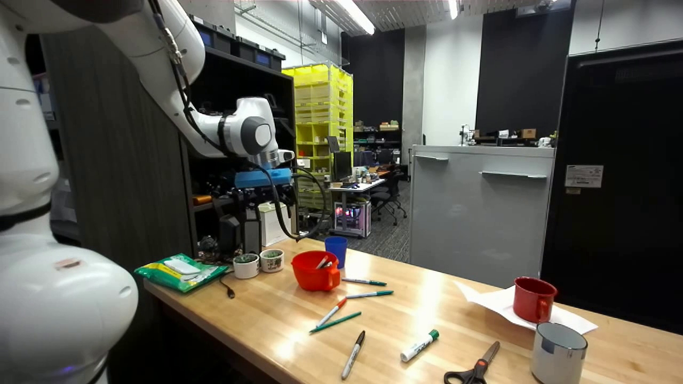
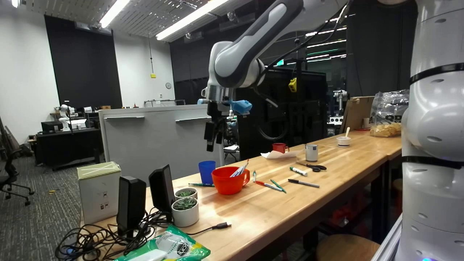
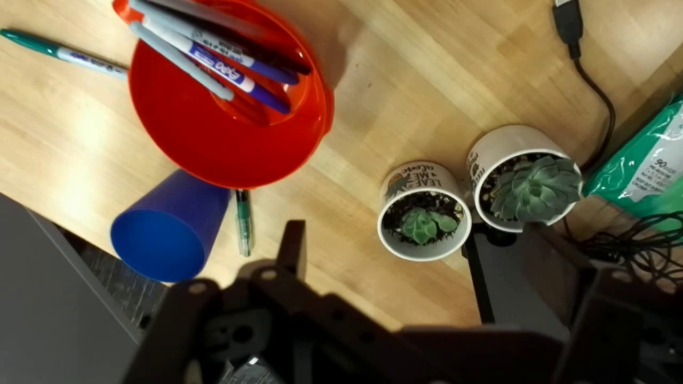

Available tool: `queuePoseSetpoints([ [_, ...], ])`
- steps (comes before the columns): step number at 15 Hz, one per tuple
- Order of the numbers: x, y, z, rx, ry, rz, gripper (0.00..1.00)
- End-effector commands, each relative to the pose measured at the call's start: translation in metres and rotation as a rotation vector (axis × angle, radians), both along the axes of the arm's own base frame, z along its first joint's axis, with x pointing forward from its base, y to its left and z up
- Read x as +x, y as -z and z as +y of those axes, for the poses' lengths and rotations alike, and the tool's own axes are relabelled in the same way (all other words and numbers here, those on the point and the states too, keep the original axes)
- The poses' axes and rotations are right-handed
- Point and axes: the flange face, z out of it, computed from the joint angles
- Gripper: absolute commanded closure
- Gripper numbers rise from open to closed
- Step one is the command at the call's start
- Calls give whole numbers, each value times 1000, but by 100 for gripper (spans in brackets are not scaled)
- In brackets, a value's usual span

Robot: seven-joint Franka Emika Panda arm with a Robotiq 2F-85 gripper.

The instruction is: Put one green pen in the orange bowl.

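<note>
The orange bowl (image 1: 311, 276) stands on the table, in both exterior views (image 2: 228, 183) and in the wrist view (image 3: 229, 144). Several markers and pens (image 3: 213, 64) lean in it, some purple-capped. A green pen (image 1: 364, 281) lies beside the bowl, partly hidden by it in the wrist view (image 3: 244, 221). A teal-capped pen (image 1: 370, 294), a slim green pen (image 1: 335, 322) and a green-capped marker (image 1: 420, 345) lie farther along the table. My gripper (image 2: 214, 143) is open and empty, high above the table. Its fingers spread in the wrist view (image 3: 424, 237), to the side of the bowl.
A blue cup (image 2: 207, 172) stands against the bowl's far side. Two potted succulents (image 3: 424, 213) and black speakers (image 2: 131, 204) with cables are under and near the gripper. A red-and-white pen (image 1: 331, 312), black marker (image 1: 353, 354), scissors (image 1: 475, 368), darker red cup (image 1: 533, 300) and grey mug (image 1: 559, 354) lie farther off.
</note>
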Motion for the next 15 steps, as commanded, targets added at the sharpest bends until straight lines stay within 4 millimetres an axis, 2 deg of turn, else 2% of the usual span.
queuePoseSetpoints([
  [1,34,10,27,37,-19,0,0],
  [6,79,33,46,64,22,-43,0],
  [11,126,52,47,54,100,-61,0],
  [15,157,60,48,12,110,-97,0],
])
